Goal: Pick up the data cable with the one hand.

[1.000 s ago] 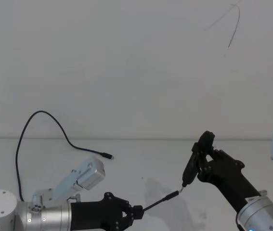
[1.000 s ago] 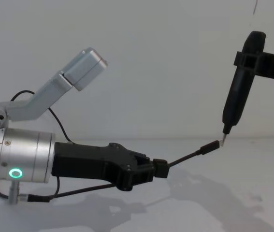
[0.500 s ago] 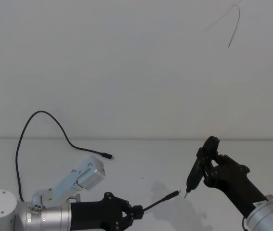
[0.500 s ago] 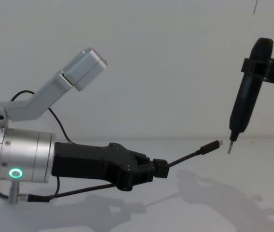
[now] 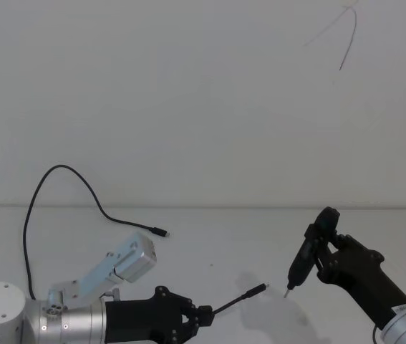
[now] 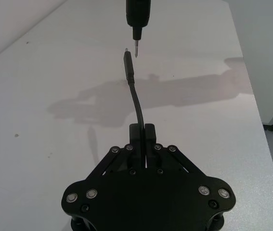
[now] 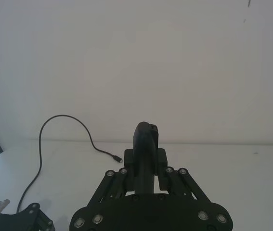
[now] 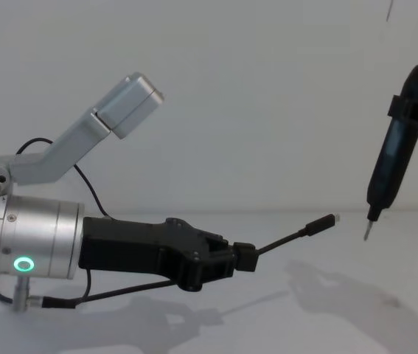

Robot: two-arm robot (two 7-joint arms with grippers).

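Note:
My left gripper [image 5: 204,316] is shut on the data cable [image 5: 240,298] above the white table. Its elongated black plug [image 8: 319,224] with a short silver tip sticks out past the fingertips toward the right. The cable's other part trails back under the left gripper [image 8: 244,258]. In the left wrist view the cable [image 6: 137,103] rises from between the shut jaws of the left gripper [image 6: 141,129]. My right gripper [image 5: 326,251] is shut on a black pen-shaped tool [image 5: 306,259]. The tool's metal tip [image 8: 368,232] hangs a short gap to the right of the plug.
A thinner black cable [image 5: 59,169] with a small plug arches up off the table at the back left, also seen as a thin cable [image 7: 64,117] in the right wrist view. The table's right edge [image 6: 252,91] runs well away from the plug. A white wall stands behind.
My right gripper has carried the pen-shaped tool to the right and slightly down, away from the plug's tip, which it met a second ago. The left gripper and cable have not moved.

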